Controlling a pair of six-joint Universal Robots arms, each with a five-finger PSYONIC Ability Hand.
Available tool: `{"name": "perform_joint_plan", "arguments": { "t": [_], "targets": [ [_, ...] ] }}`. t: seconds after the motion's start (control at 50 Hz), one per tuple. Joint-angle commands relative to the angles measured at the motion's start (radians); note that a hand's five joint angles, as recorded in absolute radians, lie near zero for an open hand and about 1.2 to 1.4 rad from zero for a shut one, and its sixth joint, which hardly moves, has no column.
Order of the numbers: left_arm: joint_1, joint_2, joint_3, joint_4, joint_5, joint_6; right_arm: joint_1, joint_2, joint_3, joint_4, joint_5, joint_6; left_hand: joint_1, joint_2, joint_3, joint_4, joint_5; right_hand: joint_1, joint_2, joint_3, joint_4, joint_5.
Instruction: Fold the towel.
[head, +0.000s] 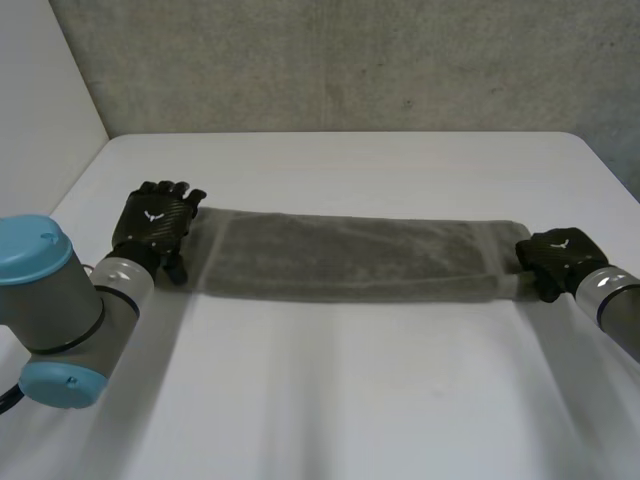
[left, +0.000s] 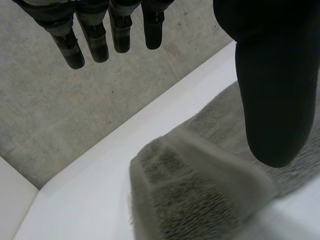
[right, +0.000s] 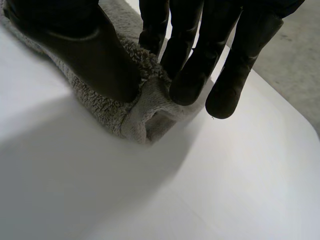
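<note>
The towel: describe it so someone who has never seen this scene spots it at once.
Start at the white table. Across its middle a long, narrow strip stretches between the left hand and the right hand, which pinches one end. That strip is the towel: grey and fuzzy, unlike the hard black hands.

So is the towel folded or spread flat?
Folded: the towel is a long strip; doubled layers show at the end by the right hand.
</note>
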Motion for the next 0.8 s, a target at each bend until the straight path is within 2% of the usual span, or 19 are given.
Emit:
{"name": "perform_joint_plan", "arguments": {
  "t": [0.02, 0.12, 0.16, 0.18, 0.22, 0.32, 0.36, 0.38, 0.42, 0.44, 0.48, 0.5, 0.54, 0.56, 0.62, 0.68, 0.72, 0.76, 0.8],
  "targets": [
    [0.001, 0.009, -0.006, -0.001, -0.001, 0.000, -0.062, -0.021, -0.018, 0.014, 0.011, -0.016, 0.023, 0.024, 0.025, 0.024, 0.004, 0.084, 0.095, 0.059, 0.060, 0.073],
    [0.001, 0.027, -0.014, -0.001, 0.001, 0.000, -0.174, -0.073, -0.047, 0.062, 0.009, -0.063, 0.023, 0.024, 0.025, 0.024, 0.004, 0.084, 0.095, 0.059, 0.060, 0.073],
    [0.001, 0.034, -0.016, 0.001, 0.001, 0.000, -0.278, -0.096, -0.082, 0.118, -0.001, -0.156, 0.023, 0.024, 0.025, 0.024, 0.004, 0.084, 0.095, 0.059, 0.060, 0.073],
    [0.001, 0.038, -0.016, -0.001, 0.001, 0.000, -0.278, -0.096, -0.082, 0.118, -0.001, -0.157, 0.023, 0.024, 0.025, 0.024, 0.004, 0.084, 0.095, 0.059, 0.060, 0.073],
    [0.001, 0.044, -0.017, -0.001, -0.001, -0.002, -0.338, -0.101, -0.142, 0.170, 0.002, -0.248, 0.023, 0.024, 0.025, 0.024, 0.004, 0.084, 0.095, 0.059, 0.060, 0.073],
    [0.001, 0.053, -0.017, -0.001, -0.001, -0.002, -0.304, -0.108, -0.196, 0.206, 0.006, -0.272, 0.023, 0.024, 0.025, 0.024, 0.004, 0.084, 0.095, 0.059, 0.060, 0.073],
    [0.000, 0.053, -0.019, 0.001, -0.002, -0.002, -0.175, -0.157, -0.244, 0.206, -0.004, -0.187, 0.023, 0.024, 0.025, 0.024, 0.004, 0.084, 0.095, 0.059, 0.060, 0.073],
    [0.000, 0.053, -0.019, 0.001, -0.002, -0.002, -0.174, -0.157, -0.245, 0.206, -0.005, -0.186, 0.023, 0.024, 0.025, 0.024, 0.004, 0.084, 0.095, 0.059, 0.060, 0.073],
    [0.000, 0.053, -0.019, 0.001, -0.002, -0.002, -0.043, -0.203, -0.268, 0.195, -0.005, -0.105, 0.023, 0.024, 0.025, 0.024, 0.004, 0.084, 0.095, 0.059, 0.060, 0.073],
    [0.000, 0.053, -0.019, 0.001, -0.002, -0.002, -0.042, -0.203, -0.268, 0.195, -0.005, -0.105, 0.023, 0.024, 0.025, 0.024, 0.004, 0.084, 0.095, 0.059, 0.060, 0.073],
    [0.000, 0.052, -0.025, 0.001, -0.002, -0.002, 0.140, -0.207, -0.284, 0.146, 0.002, -0.068, 0.023, 0.024, 0.025, 0.024, 0.004, 0.084, 0.095, 0.059, 0.060, 0.073],
    [0.000, 0.052, -0.025, 0.001, -0.002, -0.002, 0.140, -0.207, -0.285, 0.146, 0.002, -0.068, 0.023, 0.024, 0.025, 0.024, 0.004, 0.084, 0.095, 0.059, 0.060, 0.073],
    [-0.002, 0.052, -0.025, 0.001, -0.001, -0.002, 0.325, -0.179, -0.288, 0.064, 0.008, -0.060, 0.023, 0.024, 0.025, 0.024, 0.004, 0.084, 0.095, 0.059, 0.060, 0.073],
    [-0.002, 0.052, -0.025, 0.001, -0.001, -0.002, 0.326, -0.179, -0.288, 0.063, 0.008, -0.060, 0.023, 0.024, 0.025, 0.024, 0.004, 0.084, 0.095, 0.059, 0.060, 0.073],
    [-0.003, 0.052, -0.025, 0.001, -0.001, -0.002, 0.540, -0.063, -0.288, -0.019, 0.008, -0.066, 0.023, 0.024, 0.025, 0.024, 0.004, 0.084, 0.095, 0.059, 0.060, 0.073],
    [-0.006, 0.050, -0.025, 0.001, -0.001, -0.002, 0.585, -0.027, -0.288, -0.029, 0.008, -0.071, 0.023, 0.024, 0.025, 0.024, 0.004, 0.084, 0.095, 0.059, 0.060, 0.073],
    [-0.009, 0.049, -0.026, 0.001, -0.001, -0.002, 0.659, 0.055, -0.294, -0.033, 0.008, -0.098, 0.023, 0.024, 0.025, 0.024, 0.004, 0.084, 0.095, 0.059, 0.060, 0.073],
    [-0.011, 0.047, -0.026, 0.002, 0.001, -0.002, 0.677, 0.097, -0.295, -0.032, 0.008, -0.127, 0.023, 0.024, 0.025, 0.024, 0.004, 0.056, 0.067, 0.031, 0.032, 0.045],
    [-0.014, 0.043, -0.026, 0.011, 0.001, -0.002, 0.690, 0.146, -0.295, -0.026, 0.020, -0.199, 0.021, 0.021, 0.022, 0.021, 0.001, -0.879, -0.868, -0.904, -0.903, -0.890]
  ]
}}
